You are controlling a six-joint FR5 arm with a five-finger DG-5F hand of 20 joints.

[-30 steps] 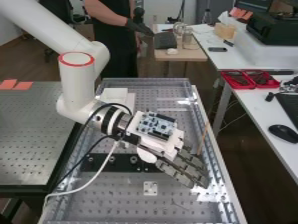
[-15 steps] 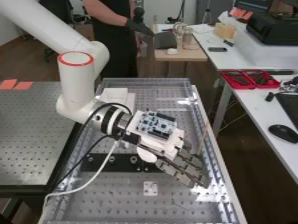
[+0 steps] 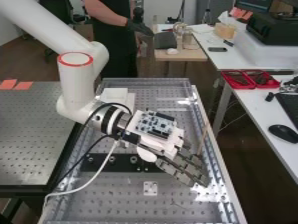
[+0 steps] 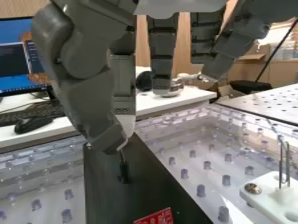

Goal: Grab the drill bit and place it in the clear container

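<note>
Wrist view gives you the drill bit [image 4: 122, 161] as a thin, dark, nearly upright piece, slender at its upper part and thicker lower down; its end is too small and dark for you to make out any flutes. For writing, you have a red label [image 4: 157, 218] with pale characters on the black plate [image 4: 110, 200], partly cut off by the picture's edge; the circuit board [image 3: 156, 124] on the back of the hand [image 3: 179, 170] bears markings too small to tell. The bit sits just below the tip of the thumb [image 4: 83, 95], over the black plate; whether its lower end touches that plate, you cannot tell. You have the hand partly closed, its thumb tip and one fingertip brought together in a pinch round the bit's upper end; the other fingers [image 4: 163, 55] hang fairly straight, apart from the bit. Around the black plate spreads a clear surface [image 4: 179, 145] dotted with rounded studs; a white block [image 4: 269, 192] with two upright metal pins stands beside the plate, apart from it and from the bit; well beyond the plate, you see a white desk [image 4: 156, 106] with a mouse [image 4: 32, 124], a keyboard [image 4: 30, 113] and a monitor [image 4: 14, 65]. High view shows you the hand slanting down over the perforated bench [image 3: 113, 200], its fingers pointing away from the arm [image 3: 78, 82].
</note>
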